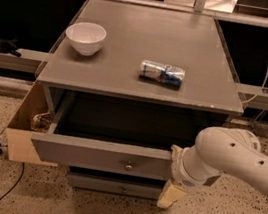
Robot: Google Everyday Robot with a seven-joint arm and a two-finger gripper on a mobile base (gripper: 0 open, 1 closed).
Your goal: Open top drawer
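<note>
Camera view: my hand (pixel 170 197) hangs at the right end of the wide grey top drawer (pixel 91 154), its round metal knob (pixel 128 166) leftward; grip state I cannot tell.

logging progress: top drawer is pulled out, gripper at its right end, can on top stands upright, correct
No: the camera view shows the can lying on its side. The top drawer is pulled out, with the gripper at its right end.
</note>
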